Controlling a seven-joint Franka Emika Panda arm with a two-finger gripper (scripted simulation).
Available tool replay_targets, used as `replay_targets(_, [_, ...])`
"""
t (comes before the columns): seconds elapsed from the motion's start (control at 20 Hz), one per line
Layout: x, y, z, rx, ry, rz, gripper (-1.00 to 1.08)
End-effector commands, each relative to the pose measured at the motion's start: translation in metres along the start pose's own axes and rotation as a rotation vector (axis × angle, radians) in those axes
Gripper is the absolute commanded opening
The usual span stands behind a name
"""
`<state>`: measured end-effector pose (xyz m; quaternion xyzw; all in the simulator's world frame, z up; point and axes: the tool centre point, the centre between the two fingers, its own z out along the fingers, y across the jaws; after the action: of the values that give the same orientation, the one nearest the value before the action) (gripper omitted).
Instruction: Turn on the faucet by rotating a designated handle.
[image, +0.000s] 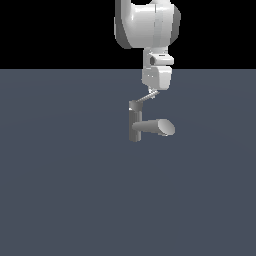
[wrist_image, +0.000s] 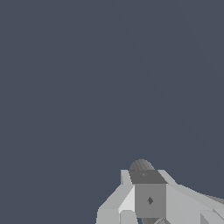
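Observation:
The faucet (image: 134, 122) stands on the grey floor, with an upright squarish column and a thick slant-cut spout (image: 159, 126) pointing to the exterior view's right. The handle (image: 144, 98), a thin light-grey lever, rises from the column's top toward the upper right. My gripper (image: 155, 91) hangs straight down from the white arm, and its tip meets the lever's outer end. Its fingers are too small to make out. In the wrist view, grey gripper parts (wrist_image: 150, 200) fill the lower edge, and I cannot clearly see the faucet there.
A flat dark grey floor (image: 60, 190) spreads all around the faucet. The white arm (image: 147, 25) comes down from above, behind the faucet. Nothing else stands nearby.

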<state>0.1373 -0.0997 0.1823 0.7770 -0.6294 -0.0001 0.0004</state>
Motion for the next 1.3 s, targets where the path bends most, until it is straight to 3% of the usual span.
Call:
replay_targets(0.0, [0.000,-0.001,0.000,0.001,0.000,0.002,-1.00])
replay_targets(1.25, [0.006,0.062,0.000,0.000,0.000,0.001,-1.00])
